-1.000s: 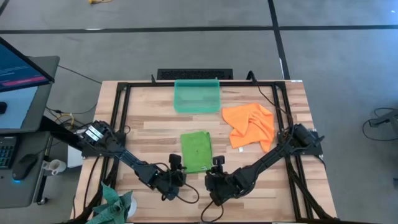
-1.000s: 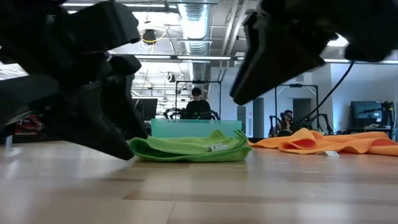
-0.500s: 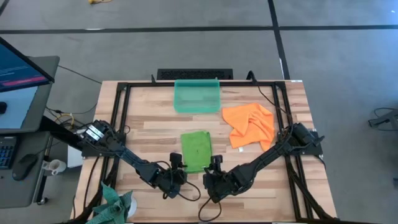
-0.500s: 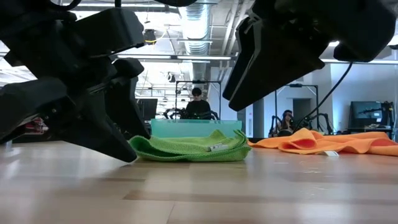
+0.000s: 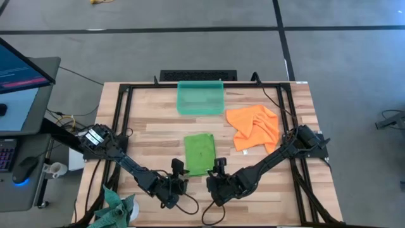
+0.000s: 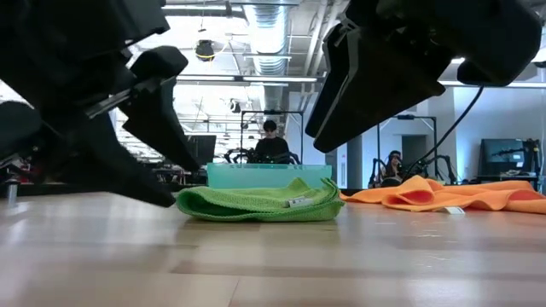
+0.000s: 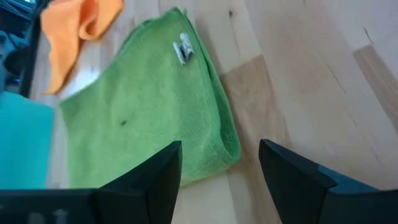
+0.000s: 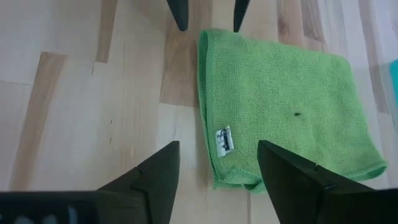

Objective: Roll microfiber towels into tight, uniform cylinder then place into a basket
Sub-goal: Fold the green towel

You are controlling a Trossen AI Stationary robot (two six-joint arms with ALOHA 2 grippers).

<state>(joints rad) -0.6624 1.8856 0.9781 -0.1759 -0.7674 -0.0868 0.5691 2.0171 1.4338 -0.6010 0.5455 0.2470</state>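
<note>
Here, from overhead, we see the whole wooden table (image 5: 158, 126): the flat, folded lime-green microfiber towel (image 5: 200, 153) lies just ahead of both grippers, the crumpled bright orange microfiber towel (image 5: 254, 128) sits farther out beside our right arm, and the translucent teal-green plastic basket (image 5: 200, 97) stands beyond the green towel at the far edge. A darker teal cloth (image 5: 117, 206) hangs off the near left corner.

The low view adds what the top view cannot: the green towel's stacked folded layers, with both grippers raised off the wood, and people seated in the room behind.

Our wrist views show a small white tag (image 8: 224, 139) near the towel's folded edge. Our left gripper (image 7: 219, 163) has its fingers spread wide and grasps nothing; the towel's near corner lies between and just ahead of them. Our right gripper (image 8: 217, 163) is likewise released, fingers apart and empty, hovering over the towel's near edge, with the left gripper's fingertips (image 8: 178, 14) showing just beyond the towel's corner.
</note>
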